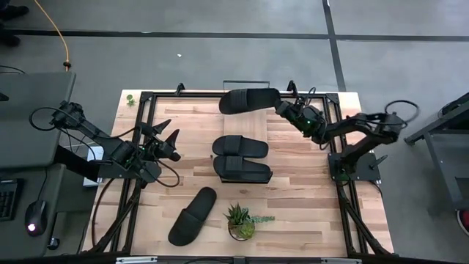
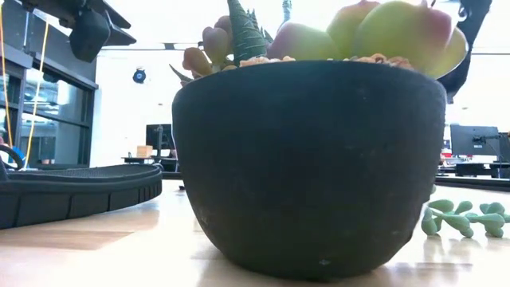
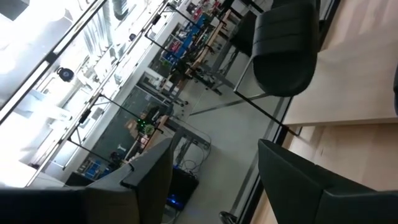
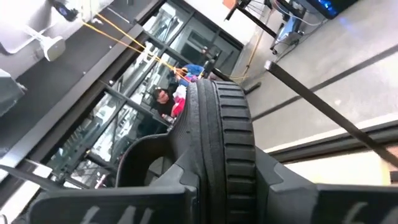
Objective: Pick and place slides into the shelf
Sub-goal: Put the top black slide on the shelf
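My right gripper is over the table's far edge, shut on one black slide that reaches from it toward the table's left. Two more slides lie side by side at mid-table, soles down. Another slide lies slanted near the near edge and shows at the left of the low view. My left gripper is open over the table's left part, touching nothing; its wrist view sees the held slide far off. The shelf shows as a raised board above the tabletop here. My right gripper pinches the slide's sole between its two fingers at the end toward the table's right, coming level from the right and lying along the slide. The ribbed sole lies roughly flat, its strap facing up. The slide is lifted clear.
A potted succulent stands near the near edge, right of the slanted slide, and fills the low view. A black frame runs around the tabletop. Bare wood lies between the left gripper and the middle slides.
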You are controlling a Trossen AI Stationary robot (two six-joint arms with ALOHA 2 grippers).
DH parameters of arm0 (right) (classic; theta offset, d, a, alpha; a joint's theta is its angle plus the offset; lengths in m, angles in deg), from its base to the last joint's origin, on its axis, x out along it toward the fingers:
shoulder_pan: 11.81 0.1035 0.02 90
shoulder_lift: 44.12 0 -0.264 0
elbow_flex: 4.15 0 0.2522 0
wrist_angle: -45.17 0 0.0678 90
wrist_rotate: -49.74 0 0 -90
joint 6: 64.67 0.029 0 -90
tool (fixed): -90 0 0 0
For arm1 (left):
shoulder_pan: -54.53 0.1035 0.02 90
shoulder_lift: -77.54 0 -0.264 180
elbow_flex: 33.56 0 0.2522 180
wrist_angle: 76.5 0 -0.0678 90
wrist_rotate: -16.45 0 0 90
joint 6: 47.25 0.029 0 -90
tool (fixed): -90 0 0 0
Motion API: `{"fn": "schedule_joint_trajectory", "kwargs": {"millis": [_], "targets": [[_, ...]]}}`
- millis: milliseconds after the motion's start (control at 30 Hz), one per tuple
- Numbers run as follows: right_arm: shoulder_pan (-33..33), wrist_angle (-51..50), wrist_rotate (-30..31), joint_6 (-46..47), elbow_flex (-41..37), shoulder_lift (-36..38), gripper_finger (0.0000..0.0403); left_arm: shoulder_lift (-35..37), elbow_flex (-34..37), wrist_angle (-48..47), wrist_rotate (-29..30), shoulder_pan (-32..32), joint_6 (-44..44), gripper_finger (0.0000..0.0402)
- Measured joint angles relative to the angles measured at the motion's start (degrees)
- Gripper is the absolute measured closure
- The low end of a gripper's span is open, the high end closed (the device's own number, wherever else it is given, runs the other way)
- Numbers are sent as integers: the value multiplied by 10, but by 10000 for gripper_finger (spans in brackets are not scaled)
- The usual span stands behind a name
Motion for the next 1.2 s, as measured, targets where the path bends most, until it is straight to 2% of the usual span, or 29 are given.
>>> {"fn": "schedule_joint_trajectory", "kwargs": {"millis": [233,533,900,1200], "targets": [[-12,112,-5,44,0,-108,359,0,0,0,-2,0,0,186],[-34,203,-7,69,5,-221,359,0,0,0,-3,0,0,186],[-47,189,-40,73,91,-282,359,0,0,0,-4,0,0,186],[-44,146,-35,64,100,-286,357,0,0,1,-9,0,0,186]]}}
